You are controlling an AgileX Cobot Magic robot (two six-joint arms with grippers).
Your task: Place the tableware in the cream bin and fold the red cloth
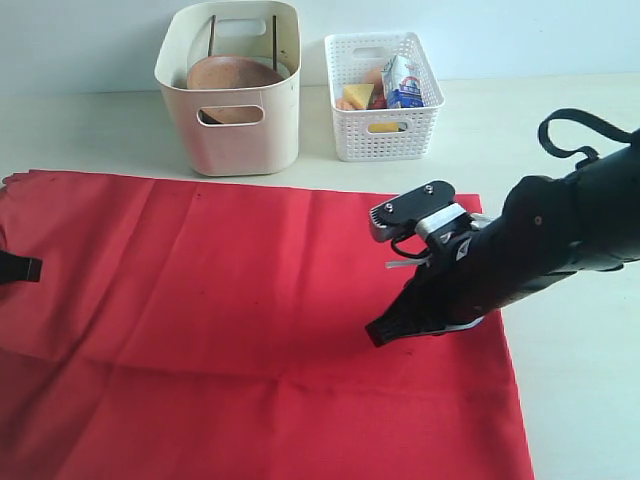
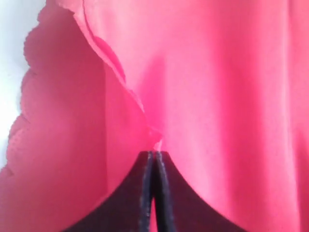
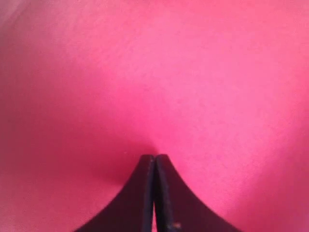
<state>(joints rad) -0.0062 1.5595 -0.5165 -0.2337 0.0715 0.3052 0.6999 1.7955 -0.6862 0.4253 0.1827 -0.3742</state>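
Note:
The red cloth [image 1: 230, 300] lies spread over the table. My left gripper [image 1: 25, 268] shows only as a dark tip at the cloth's left edge. In the left wrist view it [image 2: 154, 153] is shut on a lifted fold of the red cloth [image 2: 217, 96] by the scalloped edge [image 2: 26, 96]. My right gripper [image 1: 382, 330] rests on the cloth's right part, jaws shut [image 3: 154, 157], pinching a small pucker of the red cloth. The cream bin [image 1: 240, 140] at the back holds the round wooden plate [image 1: 235, 75] and dark chopsticks [image 1: 211, 40]. Other tableware is hidden.
A white lattice basket [image 1: 385, 135] next to the bin holds food pieces and a blue-white carton [image 1: 403, 82]. The right arm [image 1: 560, 230] reaches in from the right over bare tabletop [image 1: 580, 400].

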